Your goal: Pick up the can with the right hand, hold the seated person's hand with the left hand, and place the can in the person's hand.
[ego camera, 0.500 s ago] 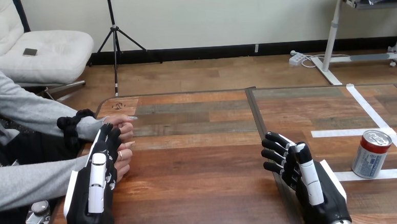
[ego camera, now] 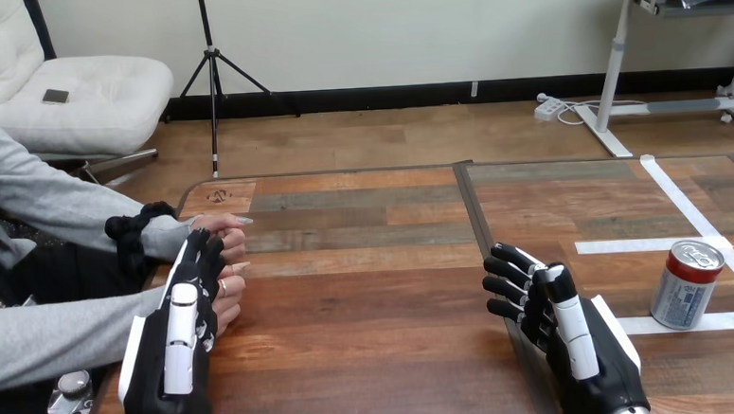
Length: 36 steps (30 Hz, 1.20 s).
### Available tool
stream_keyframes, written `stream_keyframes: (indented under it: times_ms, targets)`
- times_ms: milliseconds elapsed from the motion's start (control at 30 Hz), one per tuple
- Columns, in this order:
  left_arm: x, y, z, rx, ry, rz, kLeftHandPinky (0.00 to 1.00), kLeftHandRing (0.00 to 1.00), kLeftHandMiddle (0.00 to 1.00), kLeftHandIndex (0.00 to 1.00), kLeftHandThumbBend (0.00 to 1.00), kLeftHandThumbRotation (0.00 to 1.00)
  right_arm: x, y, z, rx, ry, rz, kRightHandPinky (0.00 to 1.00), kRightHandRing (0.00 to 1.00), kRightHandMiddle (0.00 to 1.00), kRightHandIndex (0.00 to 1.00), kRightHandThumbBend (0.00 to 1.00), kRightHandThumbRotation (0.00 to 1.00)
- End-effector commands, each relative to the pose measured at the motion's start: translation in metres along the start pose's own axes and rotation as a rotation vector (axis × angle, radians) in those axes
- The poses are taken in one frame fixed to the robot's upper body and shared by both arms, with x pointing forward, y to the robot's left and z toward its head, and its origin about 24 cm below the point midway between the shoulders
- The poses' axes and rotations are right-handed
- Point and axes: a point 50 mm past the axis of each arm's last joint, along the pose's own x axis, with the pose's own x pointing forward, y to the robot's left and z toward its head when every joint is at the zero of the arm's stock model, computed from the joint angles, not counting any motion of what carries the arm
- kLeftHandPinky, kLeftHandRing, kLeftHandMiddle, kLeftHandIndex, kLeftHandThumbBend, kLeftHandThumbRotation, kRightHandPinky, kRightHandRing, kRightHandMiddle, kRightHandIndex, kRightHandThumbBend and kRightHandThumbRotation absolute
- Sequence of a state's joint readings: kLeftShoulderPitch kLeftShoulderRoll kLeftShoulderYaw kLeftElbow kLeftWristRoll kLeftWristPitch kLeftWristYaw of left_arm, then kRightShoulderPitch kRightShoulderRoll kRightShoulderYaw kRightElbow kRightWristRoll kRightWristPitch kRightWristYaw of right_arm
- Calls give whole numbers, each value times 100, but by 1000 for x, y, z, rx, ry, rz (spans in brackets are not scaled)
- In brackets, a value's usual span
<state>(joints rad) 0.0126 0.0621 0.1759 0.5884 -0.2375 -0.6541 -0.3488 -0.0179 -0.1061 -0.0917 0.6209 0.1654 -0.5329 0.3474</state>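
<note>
A red and silver can (ego camera: 687, 284) stands upright at the table's right, on a strip of white tape. My right hand (ego camera: 564, 334) hovers at the front right, a hand's width left of the can, its fingers relaxed and holding nothing. My left hand (ego camera: 177, 354) hovers at the front left with straight fingers reaching over the person's hands (ego camera: 226, 262), which rest together at the table's left edge. I cannot tell whether my left fingers touch them.
White tape lines (ego camera: 671, 196) mark the wooden table's right part. A dark seam (ego camera: 472, 211) runs down the tabletop's middle. The person's grey sleeves (ego camera: 57, 328) come in from the left edge.
</note>
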Motion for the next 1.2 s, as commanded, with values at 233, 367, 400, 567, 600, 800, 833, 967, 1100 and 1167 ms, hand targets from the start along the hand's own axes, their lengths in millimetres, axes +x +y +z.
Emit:
stream_keyframes:
  times_ms: [233,367,400,567,600,800,833,967,1100,1167]
  targets:
    - [15,-3,10,10,-52,-29,100,97,95,95,50,100,26,2,27,-9,-105,74,86,88,89,88,88,100]
    - [15,-3,10,6,-46,-31,100,97,95,95,50,100,32,2,35,-39,-130,119,86,89,90,89,90,100]
    - [15,-3,10,4,-43,-34,100,97,95,95,49,100,34,1,39,-46,-142,131,87,89,90,89,91,100]
    - [15,-3,10,8,-39,-41,100,97,95,95,48,100,43,-2,51,-47,-164,137,87,90,91,90,95,99]
    - [15,-3,10,11,-38,-42,100,97,95,95,48,100,45,-3,55,-46,-169,136,87,90,91,90,96,99]
    - [15,-4,9,20,-37,-39,100,96,94,95,48,100,57,-9,72,-53,-204,132,88,90,90,89,99,96]
    - [15,-4,9,20,-37,-39,100,96,94,95,47,100,58,-11,75,-59,-211,131,88,90,90,89,99,96]
    - [15,-5,9,18,-39,-42,100,96,94,95,45,100,64,-16,87,-83,-242,128,88,91,91,89,100,97]
    - [15,-6,8,10,-35,-46,100,97,95,95,45,100,70,-22,102,-87,-278,121,88,91,91,89,100,99]
    - [15,-6,8,8,-34,-48,100,97,95,95,45,100,72,-24,108,-89,-292,118,88,91,91,89,100,99]
